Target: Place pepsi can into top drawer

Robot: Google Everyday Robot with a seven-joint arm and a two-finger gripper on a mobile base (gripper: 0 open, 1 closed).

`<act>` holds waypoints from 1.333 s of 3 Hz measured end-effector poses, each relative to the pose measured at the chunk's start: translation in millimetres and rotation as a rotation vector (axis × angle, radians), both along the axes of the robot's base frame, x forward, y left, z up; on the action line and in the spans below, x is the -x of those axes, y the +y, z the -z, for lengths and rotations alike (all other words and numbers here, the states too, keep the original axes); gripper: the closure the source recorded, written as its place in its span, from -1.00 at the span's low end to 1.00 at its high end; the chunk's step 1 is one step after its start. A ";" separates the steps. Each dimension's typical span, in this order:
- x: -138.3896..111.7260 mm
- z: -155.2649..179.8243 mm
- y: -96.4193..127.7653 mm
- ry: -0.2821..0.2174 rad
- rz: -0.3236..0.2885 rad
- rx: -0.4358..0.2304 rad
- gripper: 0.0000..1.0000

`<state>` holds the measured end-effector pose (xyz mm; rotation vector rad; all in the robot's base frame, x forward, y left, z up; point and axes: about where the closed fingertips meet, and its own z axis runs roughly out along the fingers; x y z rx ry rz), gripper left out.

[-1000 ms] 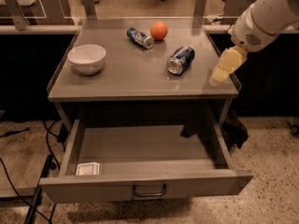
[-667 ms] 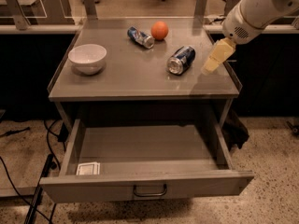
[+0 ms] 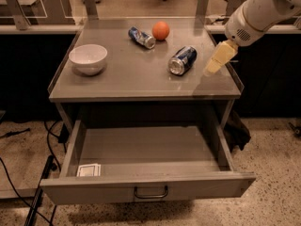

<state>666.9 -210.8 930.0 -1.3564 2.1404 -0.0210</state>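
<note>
The pepsi can (image 3: 182,60) is a stout blue can lying on its side on the cabinet top, right of centre, with its silver end facing the front. The top drawer (image 3: 150,186) is pulled wide open below, and its bar handle (image 3: 151,192) is centred on the front panel. My gripper (image 3: 212,68) hangs from the white arm (image 3: 256,13) over the right side of the cabinet top. It is just right of the pepsi can and not touching it, and it holds nothing.
A slimmer blue-and-silver can (image 3: 141,37) and an orange (image 3: 161,30) lie at the back of the top. A white bowl (image 3: 88,59) sits at the left. A small white card (image 3: 89,170) lies in the drawer's front left corner. Cables run along the floor at the left.
My gripper has moved a little left, from beside the cabinet's right edge to over the top, closer to the pepsi can. The can and drawer have not moved.
</note>
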 end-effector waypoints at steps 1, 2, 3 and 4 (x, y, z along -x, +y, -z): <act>-14.5 9.9 -1.3 -0.015 0.017 -0.038 -1.00; -33.9 19.3 3.7 -0.033 0.030 -0.088 -1.00; -58.3 35.1 23.5 -0.023 0.020 -0.166 -1.00; -70.7 50.7 41.1 0.010 0.004 -0.215 -1.00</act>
